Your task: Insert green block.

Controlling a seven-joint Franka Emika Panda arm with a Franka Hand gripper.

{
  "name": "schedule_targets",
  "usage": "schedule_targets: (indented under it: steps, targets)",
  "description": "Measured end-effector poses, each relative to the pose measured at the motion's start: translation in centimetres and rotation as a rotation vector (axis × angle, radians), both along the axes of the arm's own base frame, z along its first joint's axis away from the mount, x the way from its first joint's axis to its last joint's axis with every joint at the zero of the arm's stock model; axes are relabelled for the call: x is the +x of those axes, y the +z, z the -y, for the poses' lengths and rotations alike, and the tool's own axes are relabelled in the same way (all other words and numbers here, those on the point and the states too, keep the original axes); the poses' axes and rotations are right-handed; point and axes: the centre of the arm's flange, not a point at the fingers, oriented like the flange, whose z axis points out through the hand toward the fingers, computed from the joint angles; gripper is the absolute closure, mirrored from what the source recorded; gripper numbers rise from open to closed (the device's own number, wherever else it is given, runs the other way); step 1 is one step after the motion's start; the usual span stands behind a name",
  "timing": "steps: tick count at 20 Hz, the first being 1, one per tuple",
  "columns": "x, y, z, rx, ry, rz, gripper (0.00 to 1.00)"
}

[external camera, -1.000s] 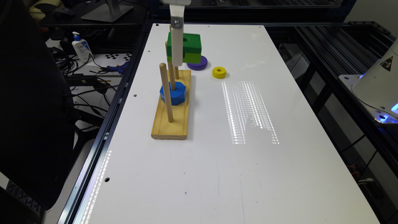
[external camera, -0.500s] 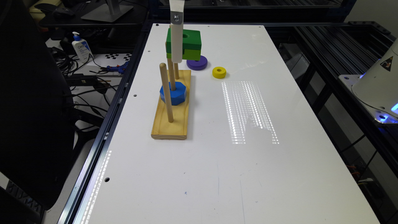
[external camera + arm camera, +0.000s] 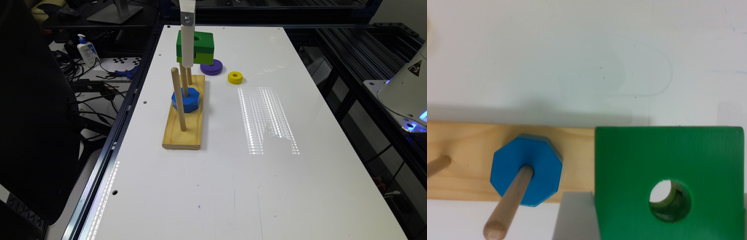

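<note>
Block (image 3: 196,46) of green, stiff and chunky, hangs above the far peg of the wooden base (image 3: 183,133), pinched at opposite flat sides by the end effector (image 3: 187,50); likely light.

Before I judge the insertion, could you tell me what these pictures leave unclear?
- Far peg: its top is hidden behind the green block in the exterior view.
- Peg against the block's hole: the block hides the peg in the wrist view.
</note>
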Motion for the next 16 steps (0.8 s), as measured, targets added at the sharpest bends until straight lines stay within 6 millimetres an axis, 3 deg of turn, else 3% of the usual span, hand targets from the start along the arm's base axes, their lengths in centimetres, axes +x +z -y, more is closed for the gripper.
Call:
schedule_targets:
  steps: [16]
  targets:
    - [1.9, -0.6, -0.1, 0.007, 0.001, 0.003, 1.0]
